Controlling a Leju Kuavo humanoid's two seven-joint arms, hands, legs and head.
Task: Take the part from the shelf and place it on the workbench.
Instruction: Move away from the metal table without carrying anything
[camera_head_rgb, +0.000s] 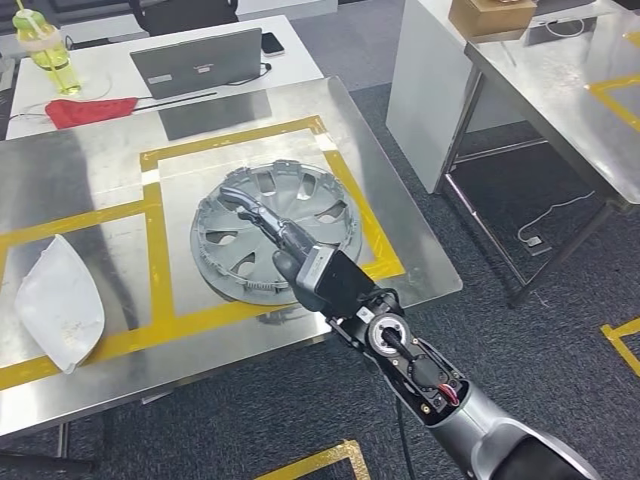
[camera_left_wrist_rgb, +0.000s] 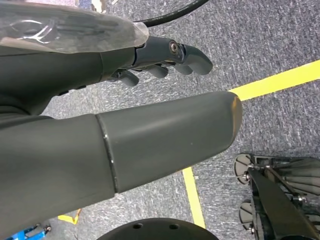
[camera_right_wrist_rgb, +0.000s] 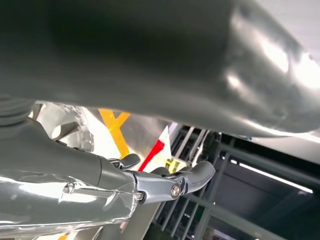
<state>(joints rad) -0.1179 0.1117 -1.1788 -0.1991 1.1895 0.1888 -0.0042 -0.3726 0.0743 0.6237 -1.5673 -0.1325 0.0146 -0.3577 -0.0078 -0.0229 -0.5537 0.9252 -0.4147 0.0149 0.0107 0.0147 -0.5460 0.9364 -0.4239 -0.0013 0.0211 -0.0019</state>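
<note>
Grey wheel-cover part (camera_head_rgb: 275, 232) lying flat on the steel workbench (camera_head_rgb: 90, 170) inside the yellow tape frame (camera_head_rgb: 156, 240). Right hand (camera_head_rgb: 268, 228) extended over it, fingers straight (grasp indeterminate). Left hand (camera_left_wrist_rgb: 113, 120) open above carpet. Nearby: white shell (camera_head_rgb: 59, 302), laptop (camera_head_rgb: 198, 62), red cloth (camera_head_rgb: 90, 110).

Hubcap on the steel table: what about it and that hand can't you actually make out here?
- Hubcap, head view: its near middle is hidden under the right hand.
- Whether that hand grips or merely rests: unclear; the thumb blocks the right wrist view.
- Left hand: partly hidden behind its thumb.
</note>
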